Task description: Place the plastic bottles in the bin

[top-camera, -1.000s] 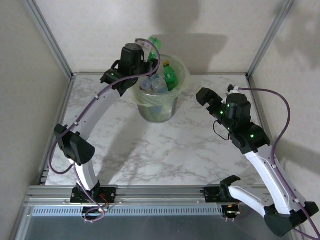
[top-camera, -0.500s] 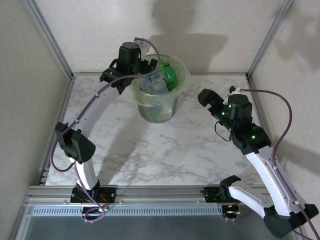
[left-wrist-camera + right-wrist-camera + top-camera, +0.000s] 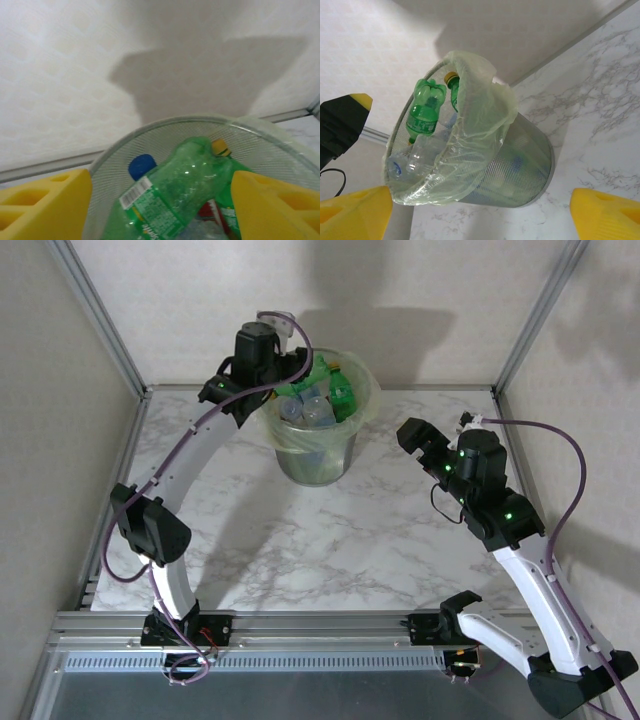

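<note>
White-veined marble tabletop and pale padded walls frame the scene. At the far end the left gripper hangs just over the left rim of the bin. Between and a little beyond its yellow fingers, a green bottle lies tilted on top of the heap, barcode label up and base end raised toward the far rim. Neither finger appears to touch it, though the right-hand one sits very close, and the wrist view cuts off the bottle's lower end. A blue cap, a yellow cap and a scrap of red label show beside it; how many bottles lie beneath cannot be counted. These fingers stand well apart and grip nothing. The right gripper hovers over the marble well away from the bin, on its right side, jaws spread wide and holding nothing, with the bin seen at a distance between its fingers. From that side the thin liner folded over the rim veils much of the contents, but clear bottles show plainly in the open mouth beside it.
</note>
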### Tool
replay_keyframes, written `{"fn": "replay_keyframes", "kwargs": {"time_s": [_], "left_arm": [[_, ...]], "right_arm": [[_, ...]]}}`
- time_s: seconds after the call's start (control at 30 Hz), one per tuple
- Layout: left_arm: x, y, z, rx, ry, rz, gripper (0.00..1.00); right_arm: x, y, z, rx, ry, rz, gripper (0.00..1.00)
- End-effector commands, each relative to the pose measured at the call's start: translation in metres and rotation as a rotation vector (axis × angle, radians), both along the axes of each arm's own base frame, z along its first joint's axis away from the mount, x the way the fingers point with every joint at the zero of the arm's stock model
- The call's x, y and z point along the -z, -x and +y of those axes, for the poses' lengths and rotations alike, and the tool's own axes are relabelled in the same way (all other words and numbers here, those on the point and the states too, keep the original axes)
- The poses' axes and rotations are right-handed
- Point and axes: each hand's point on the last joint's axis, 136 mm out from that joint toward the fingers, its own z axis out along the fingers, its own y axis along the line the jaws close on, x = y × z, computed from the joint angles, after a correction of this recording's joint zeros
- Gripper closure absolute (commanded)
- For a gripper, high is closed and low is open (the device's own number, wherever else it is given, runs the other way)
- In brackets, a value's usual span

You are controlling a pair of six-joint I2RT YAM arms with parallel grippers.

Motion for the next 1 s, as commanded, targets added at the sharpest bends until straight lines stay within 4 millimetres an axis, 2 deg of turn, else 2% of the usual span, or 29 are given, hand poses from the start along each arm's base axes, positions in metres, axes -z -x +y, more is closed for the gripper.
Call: {"fn": "replay_keyframes", "kwargs": {"time_s": [0.0, 0.07, 0.13, 0.2, 0.27, 0.37, 0.43, 0.47, 0.53, 0.6, 0.7, 0.8, 0.87, 0.97], "left_arm": [[-0.015, -0.002, -0.009, 0.007, 0.175, 0.012, 0.29], [-0.030, 0.000, -0.002, -0.029, 0.202, -0.003, 0.29], [-0.051, 0.009, 0.014, -0.090, 0.222, -0.039, 0.25], [-0.073, 0.025, 0.044, -0.202, 0.244, -0.104, 0.14], [-0.084, 0.044, 0.080, -0.323, 0.257, -0.169, 0.01], [-0.075, 0.071, 0.140, -0.491, 0.256, -0.232, 0.00], [-0.050, 0.083, 0.181, -0.622, 0.242, -0.223, 0.00], [-0.032, 0.091, 0.204, -0.702, 0.224, -0.216, 0.00], [0.011, 0.108, 0.242, -0.863, 0.147, -0.205, 0.00], [0.070, 0.129, 0.268, -0.981, 0.023, -0.206, 0.00], [0.134, 0.147, 0.285, -1.024, -0.036, -0.201, 0.00], [0.182, 0.156, 0.303, -1.081, -0.053, -0.154, 0.00], [0.207, 0.155, 0.305, -1.073, -0.058, -0.132, 0.00], [0.234, 0.153, 0.296, -0.984, -0.048, -0.145, 0.00]], "right_arm": [[-0.008, 0.001, -0.002, -0.003, 0.018, -0.016, 0.08], [-0.011, 0.001, -0.006, 0.009, 0.040, -0.026, 0.08], [-0.012, 0.001, -0.015, 0.047, 0.087, -0.036, 0.07], [-0.012, -0.001, -0.032, 0.120, 0.161, -0.049, 0.01], [-0.009, -0.006, -0.046, 0.188, 0.231, -0.070, 0.01], [0.002, -0.010, -0.060, 0.238, 0.364, -0.109, 0.01], [0.011, -0.010, -0.069, 0.262, 0.454, -0.121, 0.01], [0.025, -0.009, -0.081, 0.322, 0.486, -0.089, 0.01], [0.058, -0.006, -0.098, 0.404, 0.546, -0.058, 0.07], [0.076, -0.003, -0.109, 0.447, 0.625, -0.111, 0.06], [0.107, 0.003, -0.139, 0.605, 0.692, -0.122, 0.01], [0.141, 0.003, -0.162, 0.697, 0.747, -0.082, 0.01], [0.162, 0.007, -0.178, 0.780, 0.792, -0.028, 0.01], [0.187, 0.009, -0.196, 0.855, 0.820, 0.006, 0.01]]}}
